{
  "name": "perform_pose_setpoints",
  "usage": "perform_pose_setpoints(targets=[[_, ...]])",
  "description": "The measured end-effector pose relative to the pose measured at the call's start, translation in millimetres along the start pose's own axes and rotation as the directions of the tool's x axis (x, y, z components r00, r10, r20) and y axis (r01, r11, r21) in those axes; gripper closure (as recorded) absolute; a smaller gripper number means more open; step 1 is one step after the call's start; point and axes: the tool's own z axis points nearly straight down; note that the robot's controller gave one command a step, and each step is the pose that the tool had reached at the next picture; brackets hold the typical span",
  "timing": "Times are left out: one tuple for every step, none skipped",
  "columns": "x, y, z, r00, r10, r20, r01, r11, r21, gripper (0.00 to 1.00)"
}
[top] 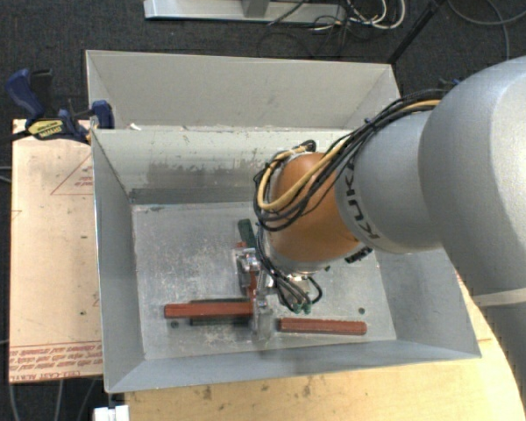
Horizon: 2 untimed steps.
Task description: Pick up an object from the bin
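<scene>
Your hand [261, 310] hung low over the floor of the grey bin [114, 235]. A first reddish-brown stick [206, 310] lay flat on the hand's left in the view, its near end right against the hand. A second reddish-brown stick [323, 326] lay just beside the hand's right. You could not tell whether the hand was wide or narrow.

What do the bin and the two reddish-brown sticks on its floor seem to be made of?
The bin: sheet metal, dull grey, scuffed pale on its floor. The left stick and right stick: matte reddish-brown, straight-edged; perhaps painted wood or plastic, unclear which.
</scene>
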Motion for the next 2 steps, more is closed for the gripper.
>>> perform_pose_setpoints(targets=[[4.9,20,-33,0.997,0.074,0.006,-0.074,0.997,0.001,0.00],[17.6,24,-48,0.984,0.178,0.003,-0.178,0.984,0.002,0.00]])
